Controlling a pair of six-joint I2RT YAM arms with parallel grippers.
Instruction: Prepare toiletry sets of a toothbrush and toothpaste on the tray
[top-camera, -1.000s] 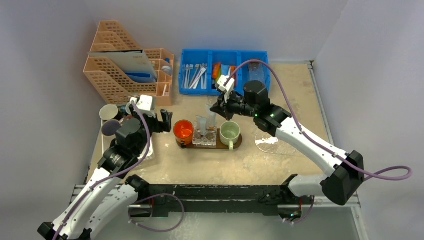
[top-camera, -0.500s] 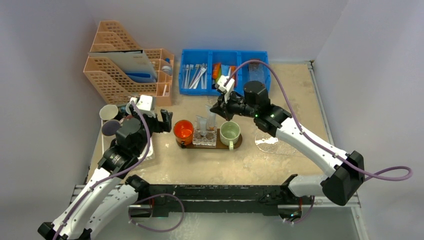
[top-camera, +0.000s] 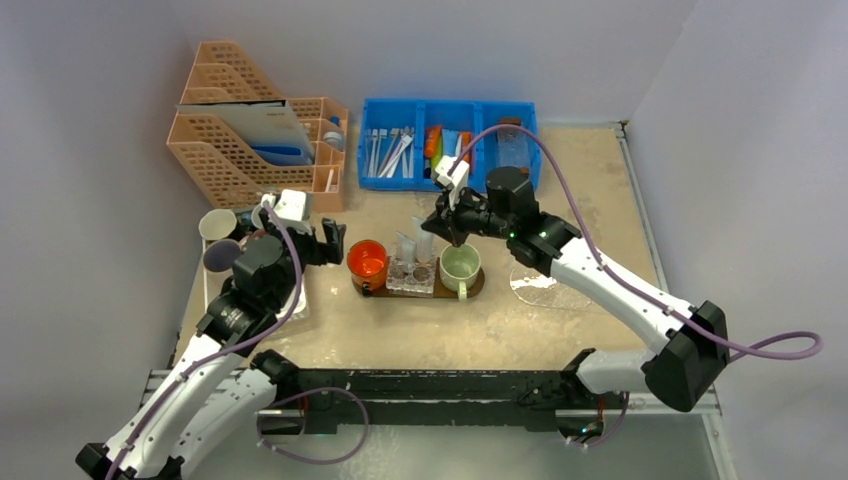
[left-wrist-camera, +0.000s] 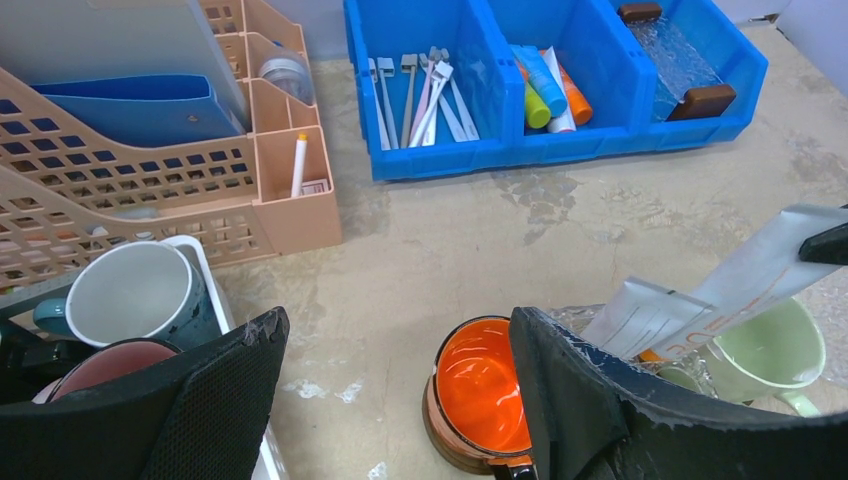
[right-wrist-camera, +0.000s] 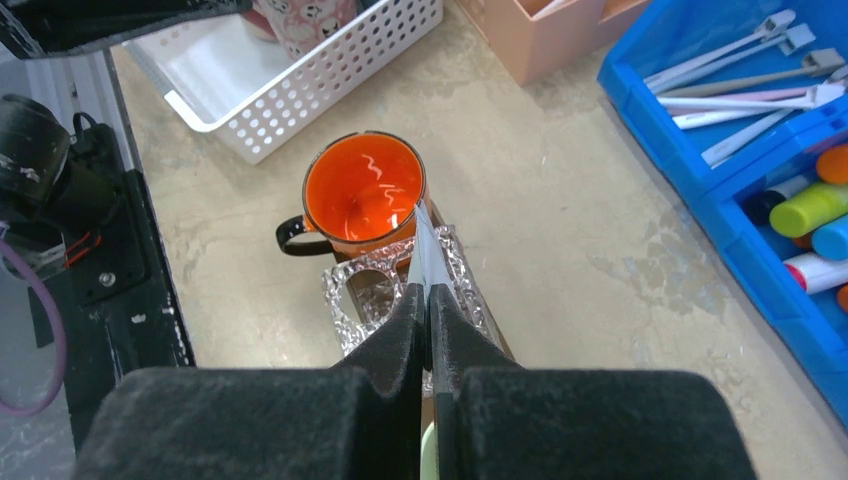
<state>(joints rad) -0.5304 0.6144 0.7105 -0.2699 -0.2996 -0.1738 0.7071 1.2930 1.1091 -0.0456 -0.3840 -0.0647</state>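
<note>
No legible text anywhere — only blurred orange lettering on the pale tube (left-wrist-camera: 750, 280), unreadable

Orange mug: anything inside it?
Nothing visible: the right wrist view looks straight into the orange mug and shows a bare glossy bottom. Only a sliver at its rim is covered, by the tip of the pale tube pinched in the right fingers.

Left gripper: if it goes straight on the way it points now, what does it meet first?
Probably the back wall, beyond the blue bin; depth is unclear.
</note>
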